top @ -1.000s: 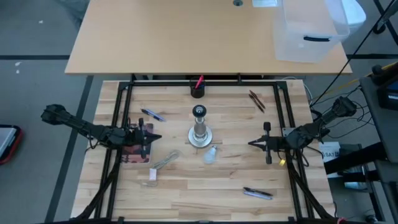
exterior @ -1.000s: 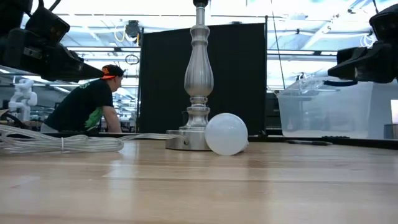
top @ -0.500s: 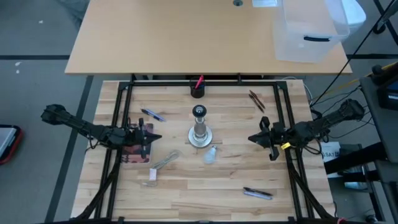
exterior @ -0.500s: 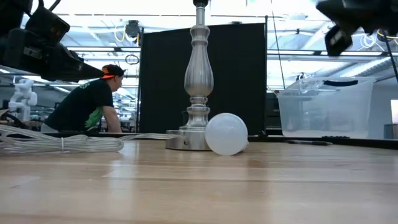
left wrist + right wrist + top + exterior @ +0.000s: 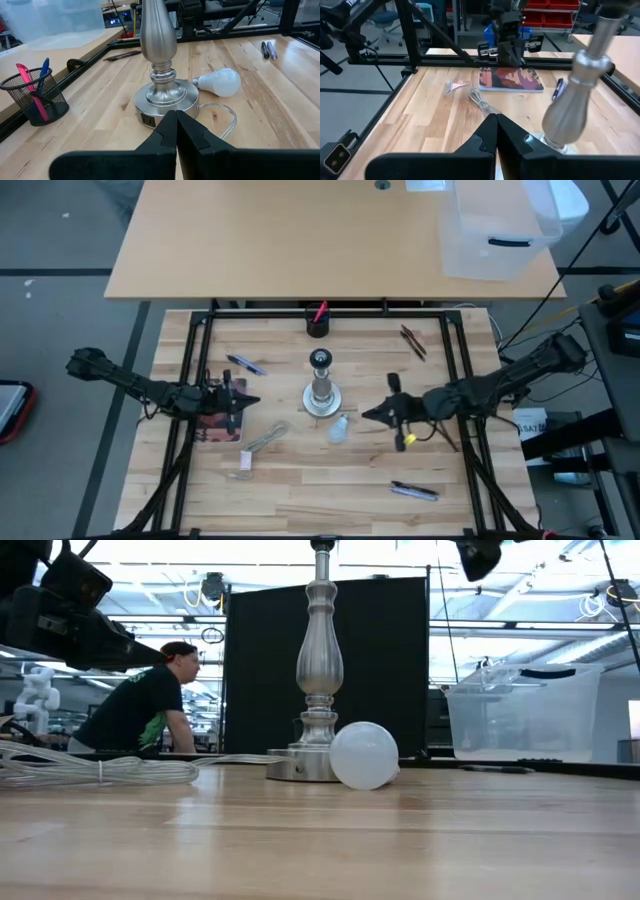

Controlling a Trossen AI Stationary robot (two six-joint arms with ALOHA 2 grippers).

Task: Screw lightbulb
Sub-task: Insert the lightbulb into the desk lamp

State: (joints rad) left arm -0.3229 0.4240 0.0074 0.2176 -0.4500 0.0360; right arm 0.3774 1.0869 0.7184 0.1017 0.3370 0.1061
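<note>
So the big butcher-block table (image 5: 300, 480) has 2 arms over it, and the tall silvery socket stand (image 5: 320, 385) sits dead center on its round disc foot. The left gripper (image 5: 236, 397) just hangs out over a reddish book (image 5: 212, 425) on its side, fingers pressed together, holding nothing. The right gripper (image 5: 372, 413) is out toward the middle, near the stand's foot and the bulb but up above the tabletop, and its claw is fully shut too, empty.

The lightbulb (image 5: 341, 426) lies on its side on the wood, just beside the stand's foot; from the low camera the globe (image 5: 364, 755) looks like it's touching or almost touching the foot. The screw base points toward the stand in the left wrist view (image 5: 216, 82).

Smaller stuff: a mesh pen cup (image 5: 318, 326), a thin clear cord (image 5: 265, 442), some loose pens (image 5: 413, 490).

What I'd worry about: with the jaws shut, going down now would just nudge the round globe and send it rolling. It's frosted and slick-looking, so an off-center pinch could squirt it out. And it's so close to the foot that a finger might clip the stand.
</note>
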